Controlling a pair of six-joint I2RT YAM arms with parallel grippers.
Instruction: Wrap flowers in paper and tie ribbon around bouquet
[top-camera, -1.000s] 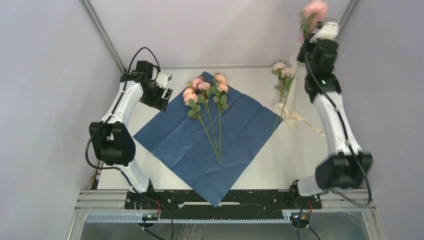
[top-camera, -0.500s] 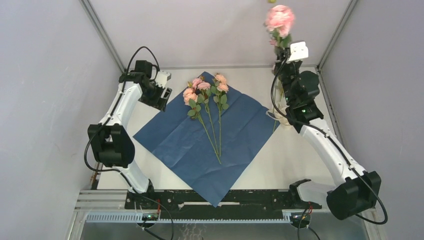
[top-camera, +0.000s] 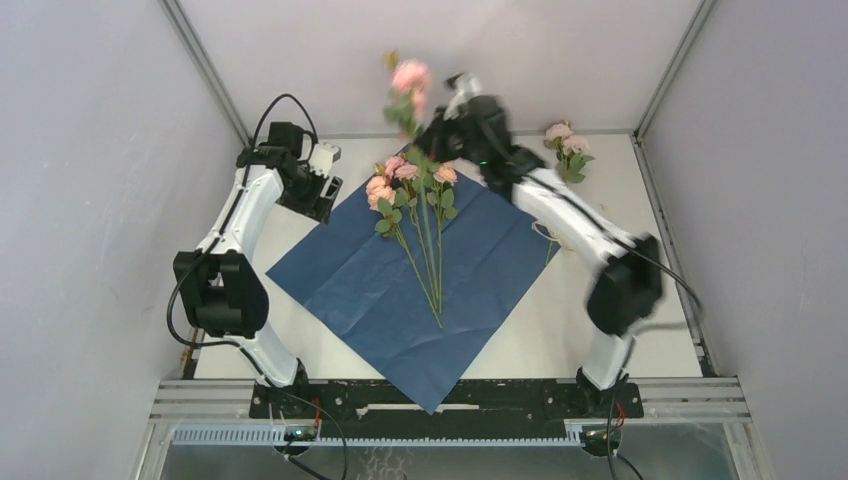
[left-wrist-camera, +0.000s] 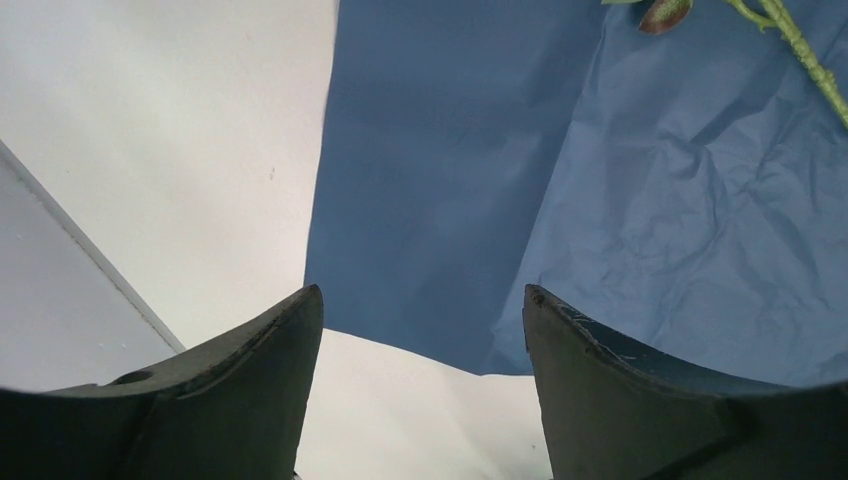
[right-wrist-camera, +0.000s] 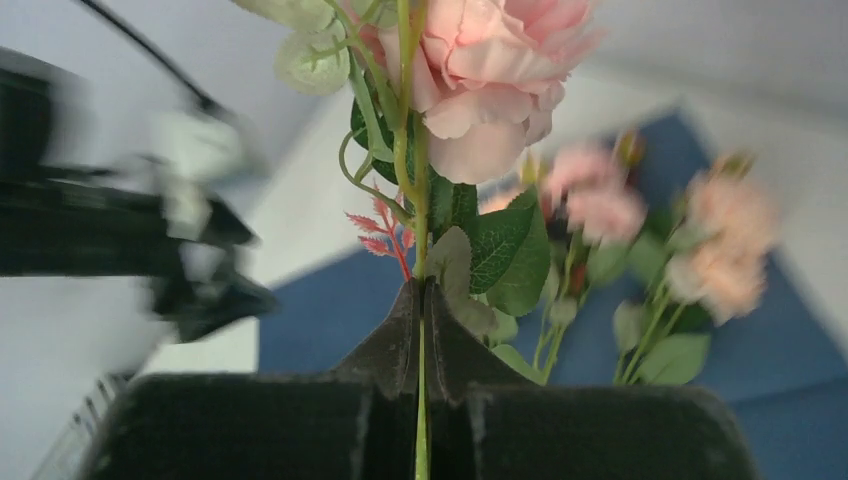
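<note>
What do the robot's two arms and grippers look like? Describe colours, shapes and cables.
Both the left arm and right arm have smooth white tubular links between bulky black joints. A thin black cable loops along the left one. The left gripper and right gripper have dark, wedge-shaped tapering fingers.

A white table (top-camera: 530, 345) is seen from above, and all else is placed around it. Plain grey walls are raised on three of its sides: a left wall (top-camera: 90, 200), a back wall (top-camera: 560, 60) beyond its far edge, and a right wall (top-camera: 770, 200). At the table's far corners two silver metal posts are set, the left post (top-camera: 205, 70) and the right post (top-camera: 665, 85), both shown slanting outward. Along the table's near edge an aluminium frame (top-camera: 200, 405) is fitted, with a black crossbar (top-camera: 500, 398) laid across it. Just nearer than that, a white slotted strip (top-camera: 430, 434) is run from side to side, and a dark glossy panel (top-camera: 450, 462) is seen beyond it
</note>
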